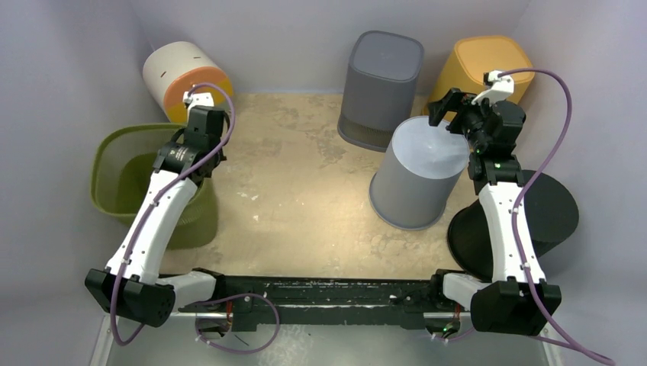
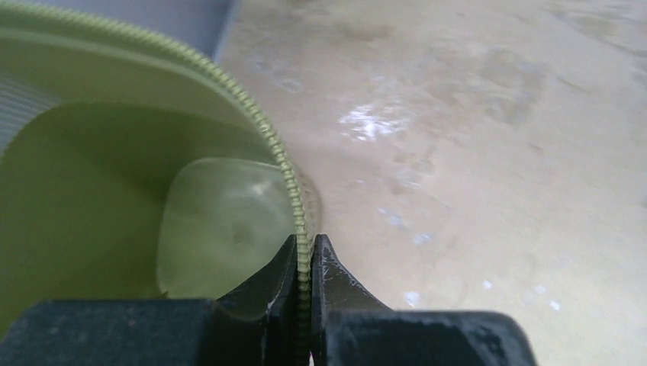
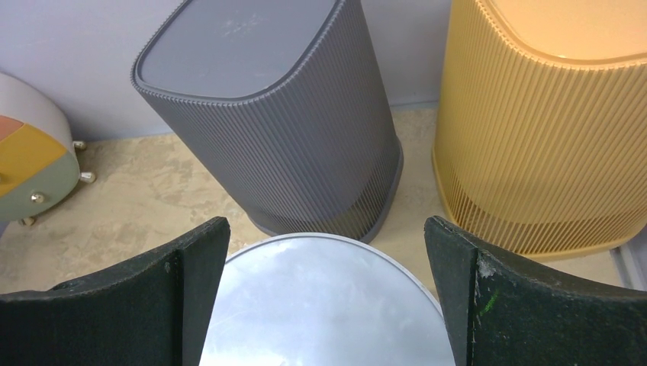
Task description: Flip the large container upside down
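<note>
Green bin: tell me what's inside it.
The green bin shows only bare walls and a glossy floor, no contents. The left gripper, shut on its rim, hides the near corner.

The beige table (image 1: 290, 191) is bearing a green bin (image 1: 107, 200) at left, a white drum (image 1: 177, 67) behind it, a ribbed grey bin (image 1: 381, 84), yellow bin (image 1: 473, 70), pale grey bin (image 1: 416, 179) and black bin (image 1: 553, 213).

Open bin (image 1: 114, 187) left; overturned round bin (image 1: 416, 171) right.
</note>
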You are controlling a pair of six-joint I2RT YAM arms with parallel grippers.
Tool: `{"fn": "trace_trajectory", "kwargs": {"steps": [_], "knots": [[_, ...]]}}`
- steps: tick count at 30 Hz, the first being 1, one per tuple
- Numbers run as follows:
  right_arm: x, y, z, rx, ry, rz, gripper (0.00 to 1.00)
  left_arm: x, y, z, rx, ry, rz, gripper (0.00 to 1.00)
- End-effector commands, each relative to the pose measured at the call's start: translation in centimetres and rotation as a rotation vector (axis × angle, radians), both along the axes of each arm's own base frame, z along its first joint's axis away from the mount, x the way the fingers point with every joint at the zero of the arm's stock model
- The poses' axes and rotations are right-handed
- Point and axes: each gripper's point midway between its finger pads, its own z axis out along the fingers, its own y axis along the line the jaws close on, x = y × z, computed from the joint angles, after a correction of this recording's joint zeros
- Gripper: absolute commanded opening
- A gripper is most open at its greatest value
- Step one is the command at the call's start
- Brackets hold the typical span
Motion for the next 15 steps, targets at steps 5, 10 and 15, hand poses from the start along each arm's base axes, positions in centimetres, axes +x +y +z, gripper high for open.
{"fn": "trace_trajectory", "kwargs": {"steps": [5,10,15], "knots": [[-0.2,-0.6,1.5,-0.015,-0.056,-0.036,1.0,2.8,-9.9,10.5,-0.453,-0.351,-0.338,0.0],[-0.1,-0.8,1.3,-0.016,-0.051,-0.044,1.0,3.3,-14.3,14.2,-0.706,-0.516,-0.482,0.0],[-0.2,-0.8,1.2,-0.015,-0.048,-0.049,1.0,3.7,-18.6,18.5,-1.021,-0.721,-0.653,0.0]]}}
